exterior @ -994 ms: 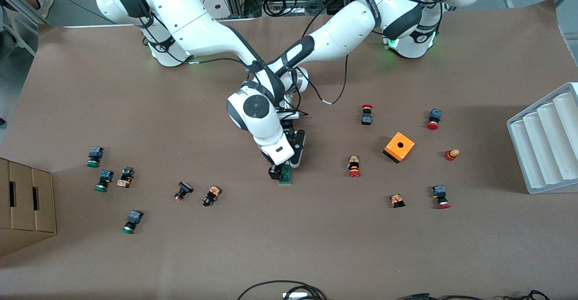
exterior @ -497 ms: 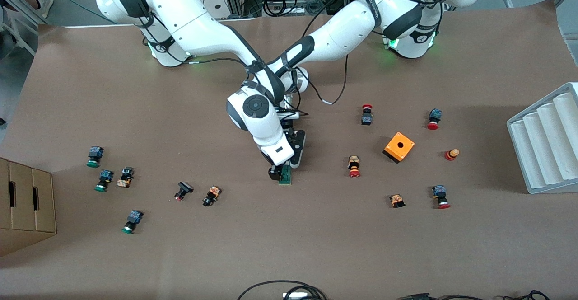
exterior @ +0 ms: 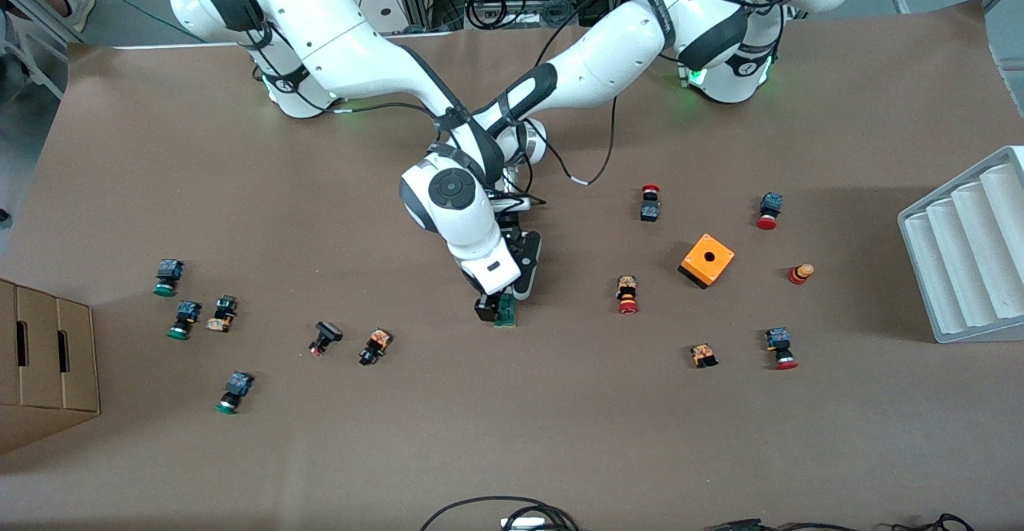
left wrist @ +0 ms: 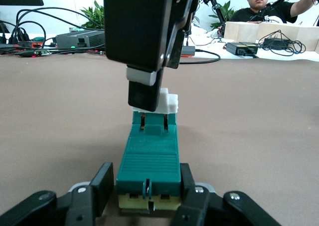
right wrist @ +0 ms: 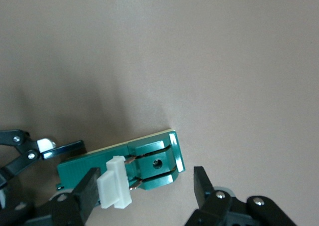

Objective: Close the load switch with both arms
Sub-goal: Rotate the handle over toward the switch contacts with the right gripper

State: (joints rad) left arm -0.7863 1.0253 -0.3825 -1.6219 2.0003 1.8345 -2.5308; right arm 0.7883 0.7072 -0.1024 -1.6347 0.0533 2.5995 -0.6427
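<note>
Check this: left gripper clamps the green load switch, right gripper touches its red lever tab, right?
Wrong colour: the lever tab is white, not red, as the left wrist view shows. Otherwise yes: the left gripper clamps the green load switch and the right gripper touches that tab.

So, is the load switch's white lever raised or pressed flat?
Raised: the white lever stands up above the green load switch.

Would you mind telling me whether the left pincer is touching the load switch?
Touching. The left wrist view shows the fingers of the left pincer pressed against both long sides of the green load switch, with no gap.
</note>
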